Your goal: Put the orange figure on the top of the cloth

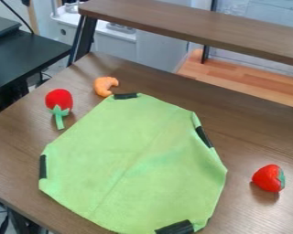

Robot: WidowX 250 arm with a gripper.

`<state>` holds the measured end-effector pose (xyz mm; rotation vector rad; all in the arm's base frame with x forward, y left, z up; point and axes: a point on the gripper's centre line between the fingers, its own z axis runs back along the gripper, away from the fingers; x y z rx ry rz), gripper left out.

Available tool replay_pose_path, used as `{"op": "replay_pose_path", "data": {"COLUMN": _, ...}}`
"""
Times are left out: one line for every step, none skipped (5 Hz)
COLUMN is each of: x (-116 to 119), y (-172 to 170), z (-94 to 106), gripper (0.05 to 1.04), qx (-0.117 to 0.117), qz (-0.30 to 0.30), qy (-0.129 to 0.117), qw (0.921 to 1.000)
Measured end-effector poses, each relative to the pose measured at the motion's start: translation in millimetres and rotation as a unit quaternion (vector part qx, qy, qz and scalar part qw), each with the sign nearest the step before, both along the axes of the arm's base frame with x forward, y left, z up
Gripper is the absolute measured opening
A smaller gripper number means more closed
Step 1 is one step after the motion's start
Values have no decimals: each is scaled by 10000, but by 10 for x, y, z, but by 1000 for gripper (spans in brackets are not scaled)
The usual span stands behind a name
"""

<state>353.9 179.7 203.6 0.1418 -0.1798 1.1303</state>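
Observation:
An orange curved figure (105, 86) lies on the brown table, just beyond the far left corner of the green cloth (137, 160), close to the black patch there. The cloth is spread flat over the middle of the table, with its corners folded in and black patches at its edges.
A red toy with a green stem (59, 103) lies left of the cloth. Near the right edge of the view, a red strawberry-like toy (269, 178) rests on the table (259, 132). A raised brown shelf (198, 27) spans the back on dark supports.

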Motion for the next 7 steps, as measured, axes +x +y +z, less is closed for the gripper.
{"op": "replay_pose_path", "data": {"x": 19, "y": 8, "z": -167, "gripper": 1000, "qx": -88, "qz": 0, "qy": 204, "qw": 9998}}
{"op": "replay_pose_path", "data": {"x": 21, "y": 6, "z": -173, "gripper": 1000, "qx": -98, "qz": -1, "qy": 208, "qw": 9997}}
{"op": "replay_pose_path", "data": {"x": 41, "y": 3, "z": -183, "gripper": 1000, "qx": -121, "qz": -32, "qy": 136, "qw": 9998}}
{"op": "replay_pose_path", "data": {"x": 246, "y": 9, "z": -471, "gripper": 1000, "qx": -328, "qz": -489, "qy": -542, "qw": 9968}}
{"op": "replay_pose_path", "data": {"x": 442, "y": 94, "z": -699, "gripper": 1000, "qx": -587, "qz": -1170, "qy": -1117, "qw": 9851}}
{"op": "replay_pose_path", "data": {"x": 548, "y": 22, "z": -827, "gripper": 1000, "qx": -810, "qz": -2296, "qy": -1184, "qw": 9626}}
{"op": "replay_pose_path", "data": {"x": 565, "y": 46, "z": -1037, "gripper": 1000, "qx": -1116, "qz": -2674, "qy": -643, "qw": 9550}}
